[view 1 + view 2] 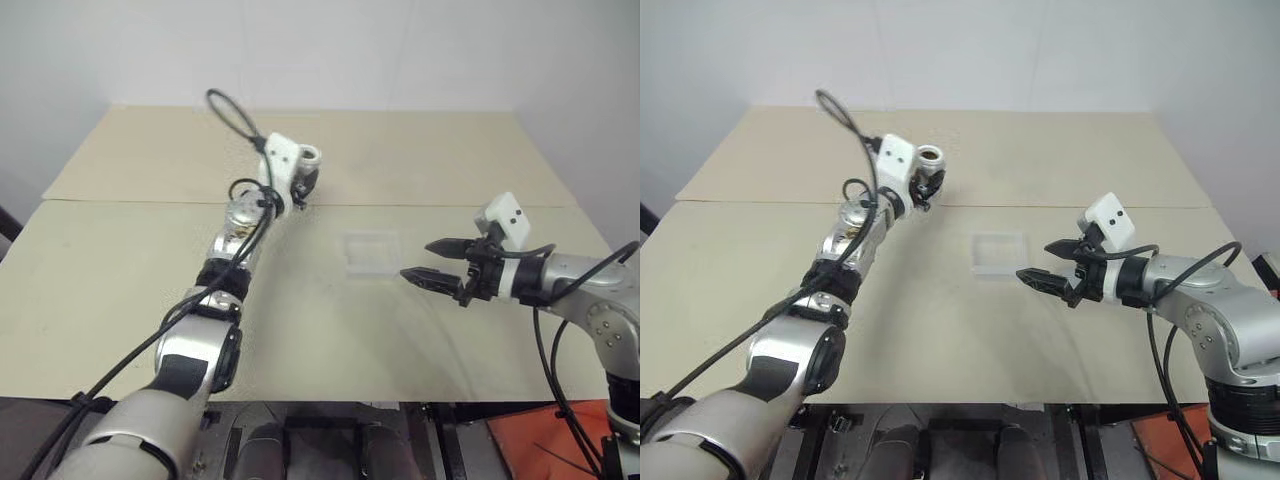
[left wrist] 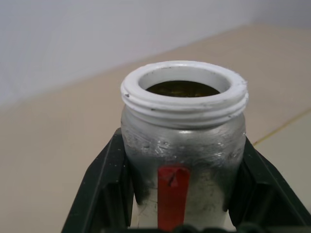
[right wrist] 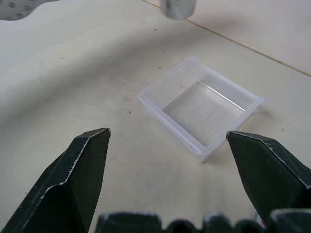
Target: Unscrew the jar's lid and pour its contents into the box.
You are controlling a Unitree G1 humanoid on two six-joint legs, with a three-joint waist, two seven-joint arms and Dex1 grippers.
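Left arm: reaches up from the lower left of the head views to upper centre, elbow low, forearm rising diagonally, a black cable looped above the wrist.
Left hand (image 1: 927,186): closed on the jar, one black finger (image 2: 104,189) on each side of the body, pressed against the wall.
Jar (image 2: 182,160): silvery-white cylinder with a red stripe on its side, held upright above the bench, upper centre of the head views; white threaded mouth open, no cap on it.
Contents (image 2: 182,88): dark brown matter seen down inside the mouth; finer detail cannot be made out.
Right arm: enters from the right edge of the head views, forearm roughly level, wrist turned toward frame centre.
Right hand (image 1: 432,262): open, empty, its two black fingers (image 3: 80,174) spread wide apart; hovers just right of the box, tips aimed toward it and slightly downward, not touching it.
Box (image 3: 201,114): shallow square of clear plastic, flat on the bench at frame centre of the head views, between the two hands; nothing visible inside.
Bench (image 1: 120,300): pale beige surface with a seam running across it behind the box.
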